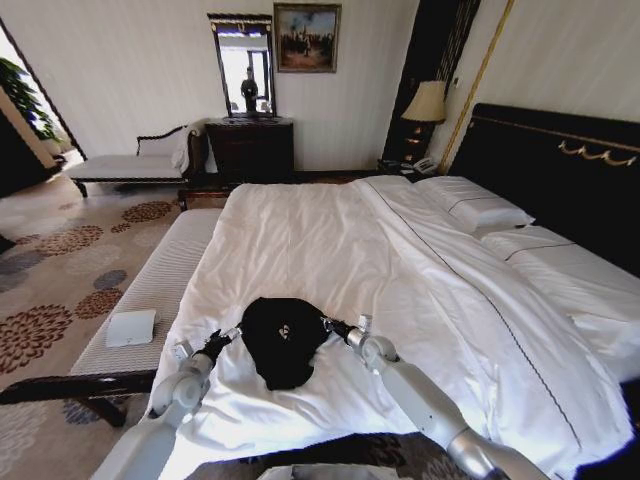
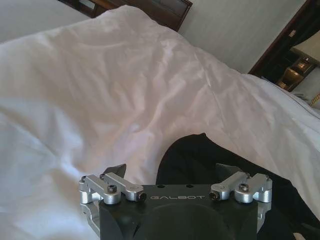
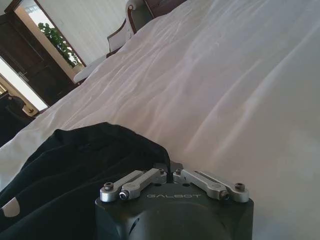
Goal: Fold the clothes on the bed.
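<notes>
A patterned carpet (image 1: 60, 270) and dark furniture fill the room's left side and far wall.

A long white-cushioned bench (image 1: 160, 285) carries a small white box (image 1: 131, 327); against the far wall stands a dark wooden dresser (image 1: 251, 150), topped by a framed mirror (image 1: 243, 65); a gilt-framed painting (image 1: 306, 37) hangs just beside the mirror; a chaise longue (image 1: 135, 163) sits left of the dresser; a table lamp (image 1: 425, 103) stands in the corner; a green plant (image 3: 60, 42) shows by the doorway.
</notes>
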Motion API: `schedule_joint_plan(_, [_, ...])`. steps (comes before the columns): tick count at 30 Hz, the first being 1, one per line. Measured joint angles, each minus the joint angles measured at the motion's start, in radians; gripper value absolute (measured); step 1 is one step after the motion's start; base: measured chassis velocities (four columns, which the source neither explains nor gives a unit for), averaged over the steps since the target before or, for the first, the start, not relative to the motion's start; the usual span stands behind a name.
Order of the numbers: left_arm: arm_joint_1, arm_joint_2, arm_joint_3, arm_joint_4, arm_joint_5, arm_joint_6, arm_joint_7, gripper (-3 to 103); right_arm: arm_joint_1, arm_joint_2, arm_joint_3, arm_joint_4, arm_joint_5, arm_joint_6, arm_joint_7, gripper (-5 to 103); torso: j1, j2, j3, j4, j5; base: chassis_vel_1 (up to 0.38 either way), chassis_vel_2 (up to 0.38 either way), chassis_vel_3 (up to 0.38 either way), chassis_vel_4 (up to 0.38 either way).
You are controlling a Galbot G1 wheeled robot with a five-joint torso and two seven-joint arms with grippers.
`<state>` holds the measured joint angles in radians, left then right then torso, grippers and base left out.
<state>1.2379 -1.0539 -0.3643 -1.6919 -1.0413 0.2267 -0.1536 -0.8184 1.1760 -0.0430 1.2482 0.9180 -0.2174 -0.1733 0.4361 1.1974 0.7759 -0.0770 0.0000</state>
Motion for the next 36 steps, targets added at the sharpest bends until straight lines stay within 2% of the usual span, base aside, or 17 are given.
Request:
schedule_joint_plan(3, [-0.037, -0.005, 0.026, 0.031, -0.005, 0.0, 0.009, 103, 0.003, -0.003, 0.002, 0.0, 0.002, 0.0, 0.001, 1, 0.0, 0.0, 0.0, -0.0002, 0.0, 0.0, 0.0, 0.0, 0.0])
schedule_joint_plan(8, [-0.121, -0.026, 0.077, 0.107, -0.029, 0.003, 0.013, 98, 0.012, -0.005, 0.003, 0.004, 0.008, -0.001, 0.008, 1, 0.0, 0.0, 0.0, -0.0001, 0.0001, 0.0, 0.0, 0.0, 0.0])
schedule_joint_plan(19, [-0.18, -0.075, 0.106, 0.219, -0.057, 0.014, 0.025, 97, 0.008, -0.016, 0.001, 0.005, 0.009, -0.002, 0.01, 1, 0.0, 0.0, 0.0, -0.0001, 0.0001, 0.0, 0.0, 0.0, 0.0])
schedule_joint_plan(20, [-0.185, -0.079, 0.106, 0.224, -0.059, 0.014, 0.024, 92, 0.008, -0.018, 0.002, 0.005, 0.009, -0.002, 0.011, 1, 0.0, 0.0, 0.0, -0.0001, 0.0001, 0.0, 0.0, 0.0, 0.0])
schedule_joint_plan(21, [-0.188, -0.081, 0.106, 0.227, -0.06, 0.014, 0.023, 92, 0.008, -0.019, 0.002, 0.005, 0.009, -0.002, 0.011, 1, 0.0, 0.0, 0.0, -0.0001, 0.0001, 0.0, 0.0, 0.0, 0.0])
schedule_joint_plan(24, [-0.196, -0.083, 0.117, 0.229, -0.061, 0.016, 0.023, 76, 0.008, -0.021, 0.005, 0.005, 0.009, -0.002, 0.011, 1, 0.0, 0.0, 0.0, -0.0001, 0.0001, 0.0, 0.0, 0.0, 0.0])
schedule_joint_plan(26, [-0.196, -0.083, 0.119, 0.228, -0.061, 0.016, 0.023, 76, 0.008, -0.021, 0.005, 0.005, 0.009, -0.002, 0.011, 1, 0.0, 0.0, 0.0, -0.0001, 0.0, 0.0, 0.0, 0.0, 0.0])
schedule_joint_plan(29, [-0.197, -0.084, 0.124, 0.229, -0.068, 0.017, 0.022, 58, 0.008, -0.019, 0.005, 0.004, 0.008, -0.002, 0.012, 1, 0.0, 0.0, 0.0, -0.0001, 0.0, 0.0, 0.0, 0.0, 0.0])
schedule_joint_plan(31, [-0.196, -0.085, 0.124, 0.23, -0.07, 0.018, 0.02, 58, 0.009, -0.018, 0.005, 0.003, 0.007, -0.002, 0.012, 1, 0.0, 0.0, 0.0, -0.0001, 0.0, 0.0, 0.0, 0.0, 0.0])
schedule_joint_plan(34, [-0.195, -0.086, 0.124, 0.229, -0.073, 0.018, 0.014, 43, 0.009, -0.013, 0.004, -0.002, 0.006, -0.001, 0.014, 1, 0.0, 0.0, 0.0, 0.0, 0.0, 0.0, 0.0, 0.0, 0.0])
schedule_joint_plan(35, [-0.195, -0.086, 0.124, 0.229, -0.073, 0.018, 0.014, 43, 0.009, -0.013, 0.004, -0.002, 0.006, -0.001, 0.014, 1, 0.0, 0.0, 0.0, 0.0, 0.0, 0.0, 0.0, 0.0, 0.0])
schedule_joint_plan(36, [-0.194, -0.086, 0.123, 0.226, -0.073, 0.018, 0.011, 37, 0.007, -0.013, 0.005, -0.002, 0.006, 0.0, 0.014, 1, 0.0, 0.0, 0.0, 0.0, -0.0001, 0.0, 0.0, 0.0, 0.0])
